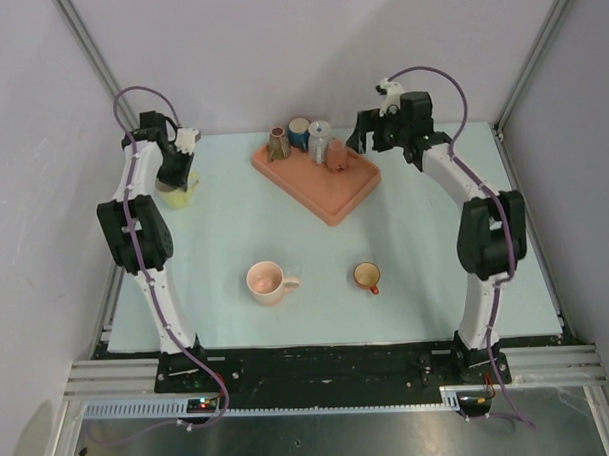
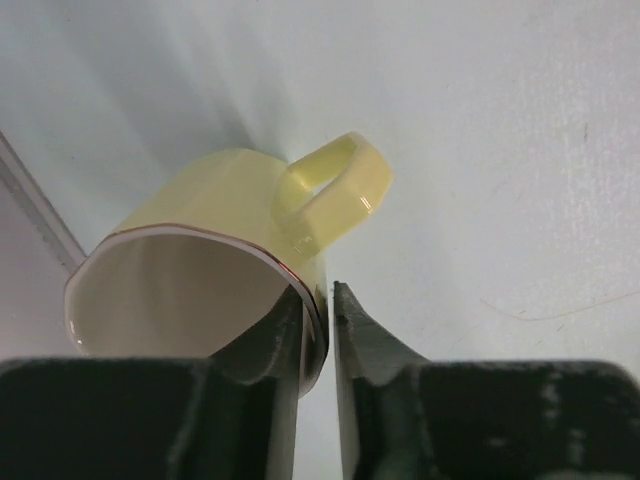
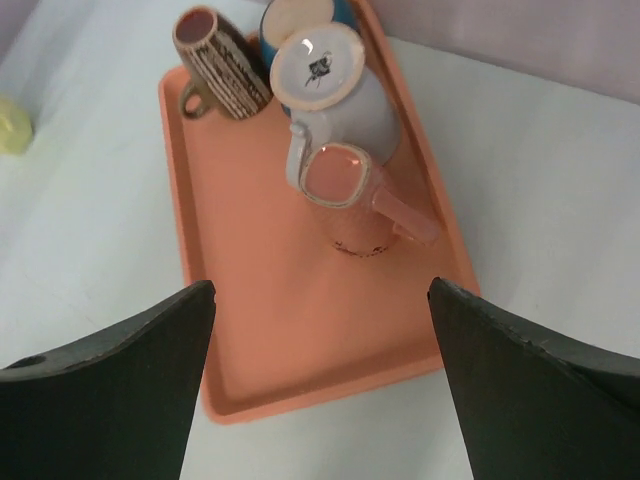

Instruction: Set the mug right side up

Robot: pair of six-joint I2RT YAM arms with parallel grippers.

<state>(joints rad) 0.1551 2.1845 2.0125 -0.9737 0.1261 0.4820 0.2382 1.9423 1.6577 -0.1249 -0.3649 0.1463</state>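
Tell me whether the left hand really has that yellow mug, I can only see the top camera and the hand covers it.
Observer: Yes. The left wrist view shows the left hand shut on the yellow mug wall, one finger inside the rim and one outside.
Operator: Where is its handle?
Observer: The handle sits on the outer wall, right beside the outside finger.
Operator: And the right hand?
Observer: The right wrist view shows the right hand open and empty, above the orange tray.
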